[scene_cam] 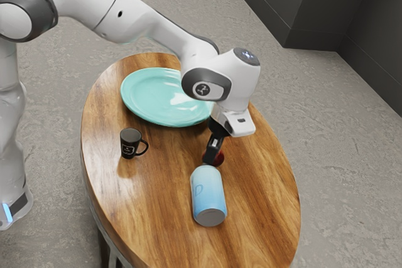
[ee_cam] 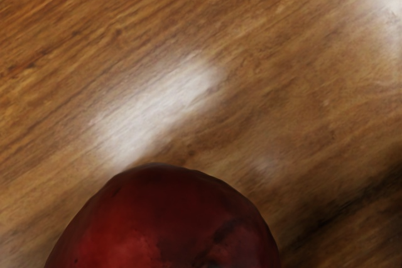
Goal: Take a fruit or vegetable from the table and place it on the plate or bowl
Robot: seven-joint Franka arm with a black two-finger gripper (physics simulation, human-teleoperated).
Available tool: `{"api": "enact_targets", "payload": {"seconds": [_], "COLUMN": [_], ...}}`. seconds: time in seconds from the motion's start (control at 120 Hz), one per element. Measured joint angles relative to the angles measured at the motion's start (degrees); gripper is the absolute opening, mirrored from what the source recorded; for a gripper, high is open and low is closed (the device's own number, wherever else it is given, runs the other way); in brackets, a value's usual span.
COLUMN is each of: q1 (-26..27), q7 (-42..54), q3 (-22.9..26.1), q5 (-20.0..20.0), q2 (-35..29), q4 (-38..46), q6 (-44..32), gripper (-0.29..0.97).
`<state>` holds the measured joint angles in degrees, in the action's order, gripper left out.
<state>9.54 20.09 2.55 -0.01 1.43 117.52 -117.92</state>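
Observation:
A dark red fruit (scene_cam: 218,159) rests on the wooden table (scene_cam: 157,218), between the teal plate (scene_cam: 160,95) and the lying blue can. My gripper (scene_cam: 213,155) is lowered straight down onto it, black fingers close against its sides, shut on the fruit at table height. In the wrist view the red fruit (ee_cam: 163,224) looms large just under my hand, with bare wood grain beyond it. The plate lies flat at the table's far side, up and toward the exterior view's left of the gripper, with nothing on it.
A light blue can (scene_cam: 207,196) lies on its side just in front of the gripper, nearly touching the fruit. A small black mug (scene_cam: 130,142) stands toward the exterior view's left. The oval table's edge (scene_cam: 292,180) curves past on the right.

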Motion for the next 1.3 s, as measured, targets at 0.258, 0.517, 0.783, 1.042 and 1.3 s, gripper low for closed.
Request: {"api": "enact_targets", "payload": {"seconds": [0.258,0.517,0.783,1.042,1.3], "q1": [0.52,0.09,-1.49,-0.90,-5.55], "q7": [0.28,0.76,1.47,0.24,0.15], "q3": [-0.41,-1.21,-0.78,4.52,-1.79], "q5": [0.68,1.00,1.48,4.66,4.87], "q2": [0.00,0.00,-0.15,-8.20,-20.56], "q4": [-0.15,-0.13,1.28,-15.20,-1.41], "q6": [-0.31,-0.39,-4.35,6.59,13.26], "gripper": [0.68,0.62,0.29,0.18,0.26]}}
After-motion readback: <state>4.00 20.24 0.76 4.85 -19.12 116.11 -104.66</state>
